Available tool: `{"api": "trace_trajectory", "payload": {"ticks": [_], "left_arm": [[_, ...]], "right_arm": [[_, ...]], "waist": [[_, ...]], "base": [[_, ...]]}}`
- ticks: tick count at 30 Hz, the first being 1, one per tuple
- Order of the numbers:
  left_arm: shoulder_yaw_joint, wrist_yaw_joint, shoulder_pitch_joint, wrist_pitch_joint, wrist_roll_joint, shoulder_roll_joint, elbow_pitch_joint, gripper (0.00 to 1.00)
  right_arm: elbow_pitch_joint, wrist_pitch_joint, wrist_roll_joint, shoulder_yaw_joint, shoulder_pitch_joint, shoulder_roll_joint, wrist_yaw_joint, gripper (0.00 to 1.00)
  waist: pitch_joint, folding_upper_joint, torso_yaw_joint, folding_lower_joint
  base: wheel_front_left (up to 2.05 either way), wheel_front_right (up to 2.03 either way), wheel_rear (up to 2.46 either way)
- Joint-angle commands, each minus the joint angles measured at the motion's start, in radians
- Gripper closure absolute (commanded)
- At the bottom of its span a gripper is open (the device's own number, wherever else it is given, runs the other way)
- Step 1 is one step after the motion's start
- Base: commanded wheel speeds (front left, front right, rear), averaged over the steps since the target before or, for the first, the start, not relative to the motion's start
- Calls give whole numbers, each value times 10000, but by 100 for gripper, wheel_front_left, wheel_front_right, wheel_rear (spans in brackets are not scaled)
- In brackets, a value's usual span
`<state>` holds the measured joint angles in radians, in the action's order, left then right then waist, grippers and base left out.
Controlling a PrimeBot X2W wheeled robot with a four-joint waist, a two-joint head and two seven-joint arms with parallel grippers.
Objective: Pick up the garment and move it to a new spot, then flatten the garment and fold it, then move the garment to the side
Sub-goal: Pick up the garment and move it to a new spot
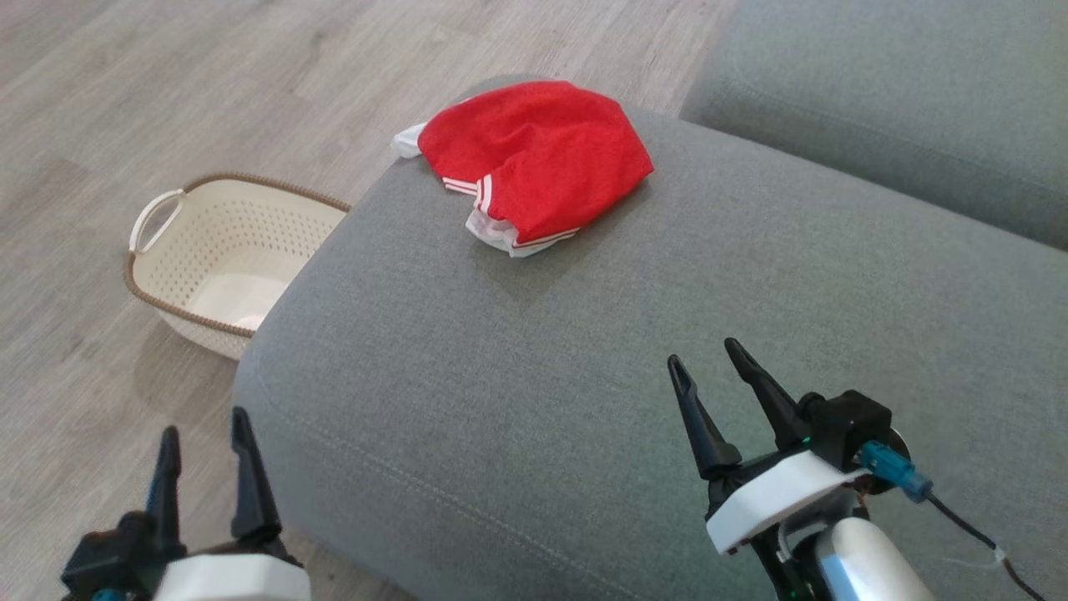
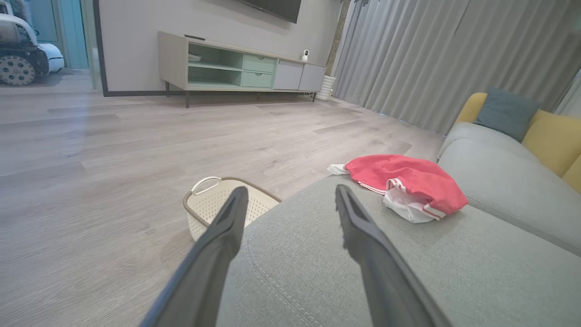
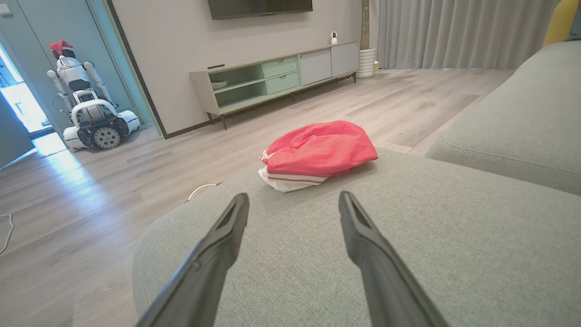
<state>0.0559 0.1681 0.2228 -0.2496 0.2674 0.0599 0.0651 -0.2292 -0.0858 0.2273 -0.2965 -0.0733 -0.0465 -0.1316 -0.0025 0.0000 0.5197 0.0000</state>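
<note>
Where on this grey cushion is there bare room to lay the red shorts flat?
Bare: the middle of the grey cushion, between the red shorts and the right gripper, and its right side up to the gap before the neighbouring cushion. Crowded: the far corner, where the shorts lie bunched.

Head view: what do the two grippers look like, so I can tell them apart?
Both the left gripper and right gripper have two long, tapering black fingers on a black base with a white wrist shell. The right one also shows a blue connector with a thin dark cable, a small green light and a pale forearm.
</note>
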Motion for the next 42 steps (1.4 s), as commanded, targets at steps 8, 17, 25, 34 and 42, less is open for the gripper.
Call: {"api": "trace_trajectory", "payload": {"ticks": [8,17,25,34,42], "left_arm": [[-147,-671,-2407,275,-307,871,-139,0],[328,-2104,-6482,1742,-183,1953,-2245,0],[498,-2777,-9677,3012,520,2521,-4990,0],[1301,-2974,-11186,4925,1528,2765,-7198,0],[1310,-2935,-11623,5508,1955,2836,-8579,0]], "right_arm": [[638,244,-635,477,-658,-37,9,0],[1773,819,-1497,1001,-951,-37,9,0],[2706,1244,-2212,1160,-1527,-37,9,0],[3560,1472,-2680,1677,-1492,-37,9,0],[3797,1465,-2647,1579,-1472,-37,9,0]], "waist": [[931,0,1,0],[2504,0,-899,0],[4117,0,-2281,0],[5140,0,-3008,0],[5447,0,-3172,0]], "base": [[0,0,0],[0,0,0],[0,0,0],[0,0,0],[0,0,0]]}}
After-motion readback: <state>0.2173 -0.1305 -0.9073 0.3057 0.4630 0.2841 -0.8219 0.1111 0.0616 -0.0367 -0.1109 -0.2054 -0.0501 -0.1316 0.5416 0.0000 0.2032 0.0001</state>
